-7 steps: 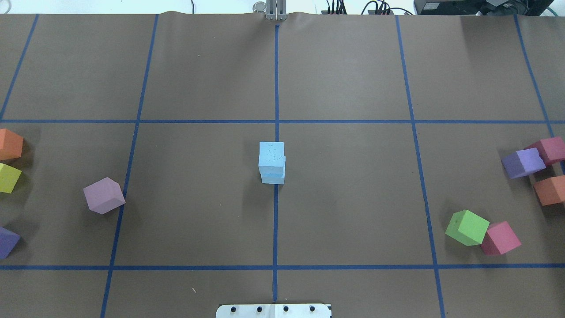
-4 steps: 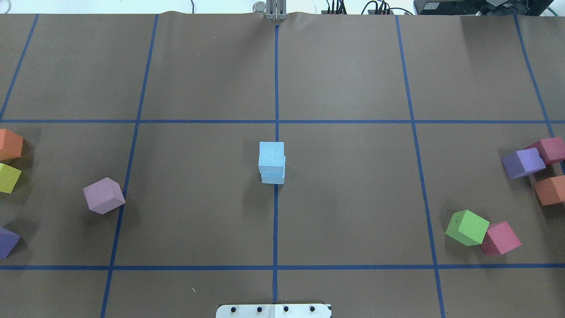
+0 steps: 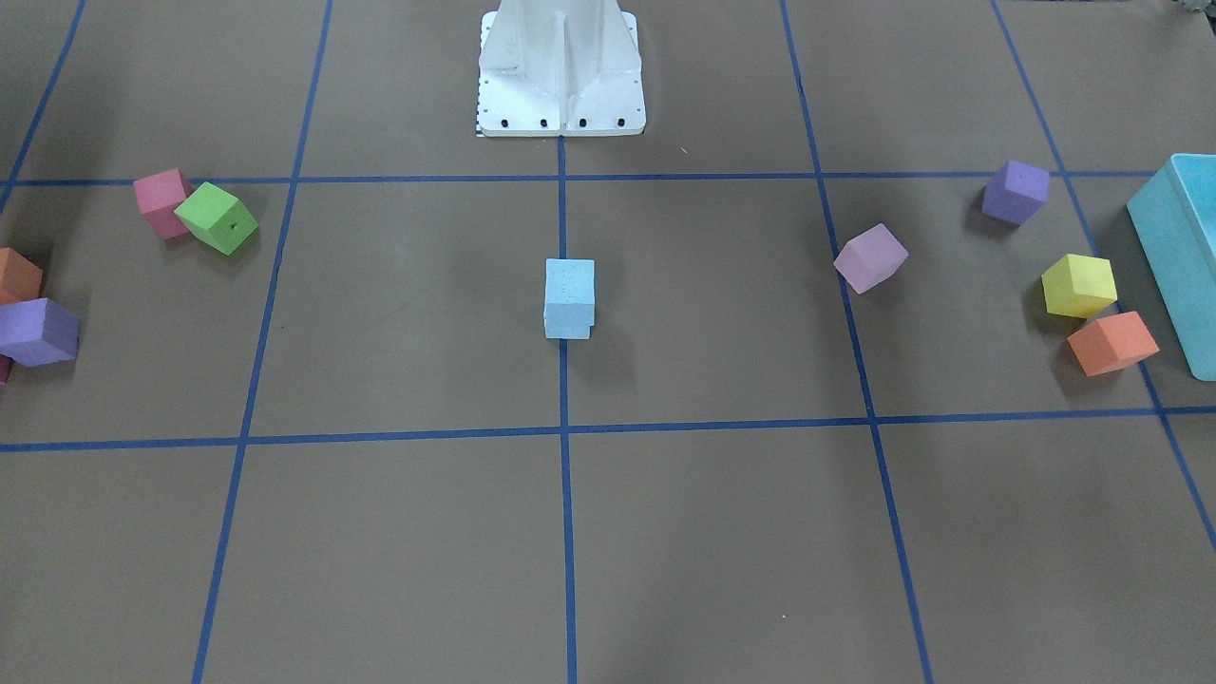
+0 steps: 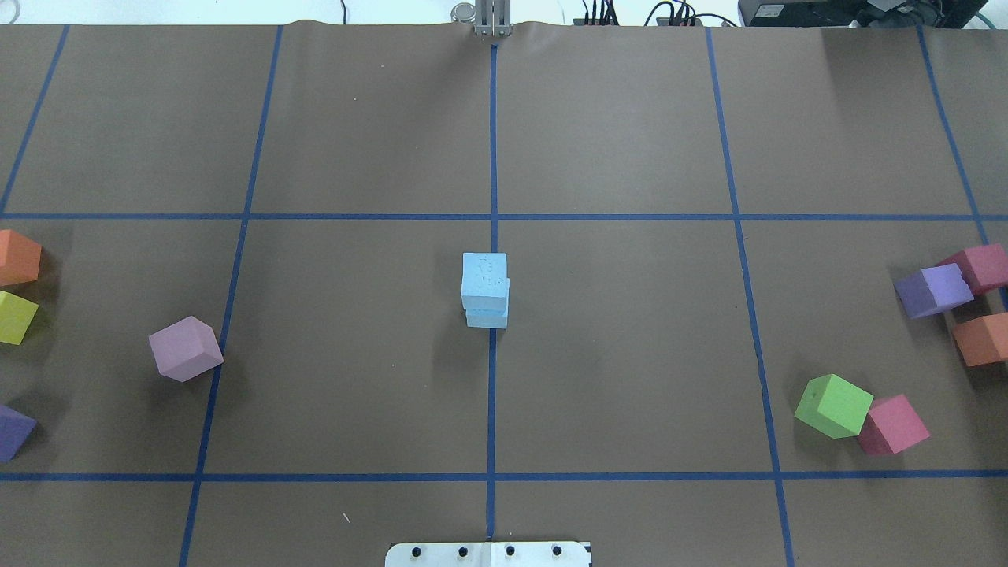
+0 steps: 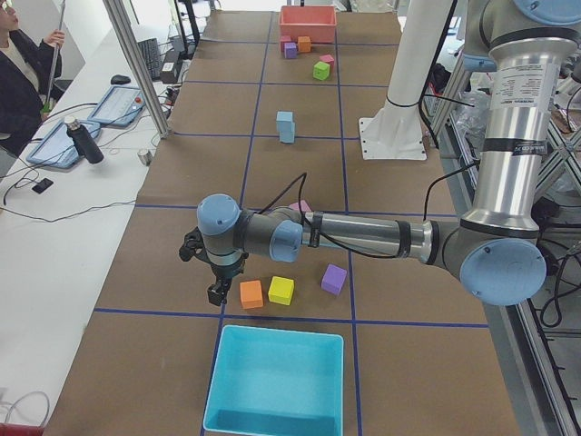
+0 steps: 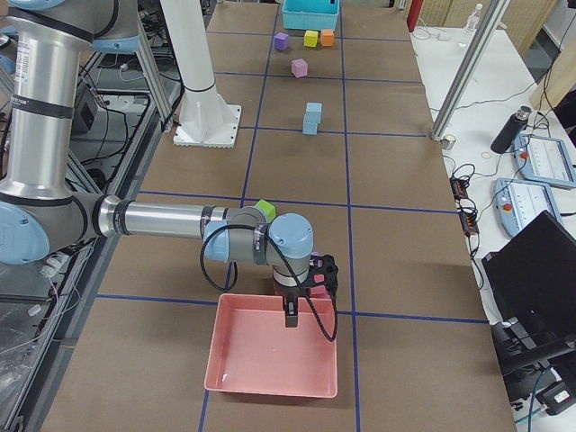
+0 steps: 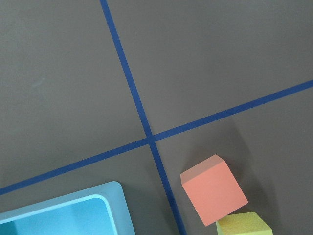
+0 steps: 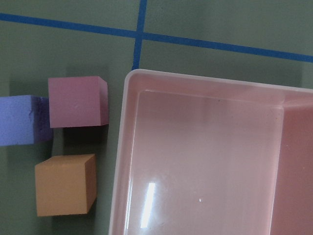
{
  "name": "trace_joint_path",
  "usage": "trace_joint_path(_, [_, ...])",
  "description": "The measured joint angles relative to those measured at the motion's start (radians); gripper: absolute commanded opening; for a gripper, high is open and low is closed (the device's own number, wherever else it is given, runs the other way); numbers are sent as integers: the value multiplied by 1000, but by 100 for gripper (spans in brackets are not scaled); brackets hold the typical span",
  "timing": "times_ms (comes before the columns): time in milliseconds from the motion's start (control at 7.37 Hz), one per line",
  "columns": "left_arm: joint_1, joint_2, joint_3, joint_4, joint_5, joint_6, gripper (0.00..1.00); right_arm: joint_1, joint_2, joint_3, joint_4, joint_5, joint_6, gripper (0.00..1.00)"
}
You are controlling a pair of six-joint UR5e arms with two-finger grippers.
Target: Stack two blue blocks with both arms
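Note:
The two pale blue blocks stand stacked at the table's centre on the blue middle line: the upper block (image 4: 484, 277) sits on the lower block (image 4: 487, 319), shifted slightly. The stack also shows in the front-facing view (image 3: 569, 288), the left view (image 5: 286, 126) and the right view (image 6: 311, 118). My left gripper (image 5: 216, 292) hangs far from the stack, beside an orange cube (image 5: 251, 293) near the turquoise bin (image 5: 227, 400). My right gripper (image 6: 290, 317) hangs over the pink bin's (image 6: 225, 378) near rim. I cannot tell whether either is open or shut.
Left side: lilac cube (image 4: 186, 349), orange (image 4: 17, 257), yellow (image 4: 16, 317) and purple (image 4: 12, 431) cubes. Right side: green (image 4: 833, 405), pink (image 4: 894, 425), purple (image 4: 933, 290), dark pink (image 4: 984, 266) and orange (image 4: 983, 339) cubes. The white pedestal (image 3: 560, 66) stands at the robot's edge.

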Motion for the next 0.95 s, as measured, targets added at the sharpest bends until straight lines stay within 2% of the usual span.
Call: trace_joint_path(950, [-1, 19, -4, -8, 4, -5, 98, 0, 1, 1, 0, 0, 4, 100])
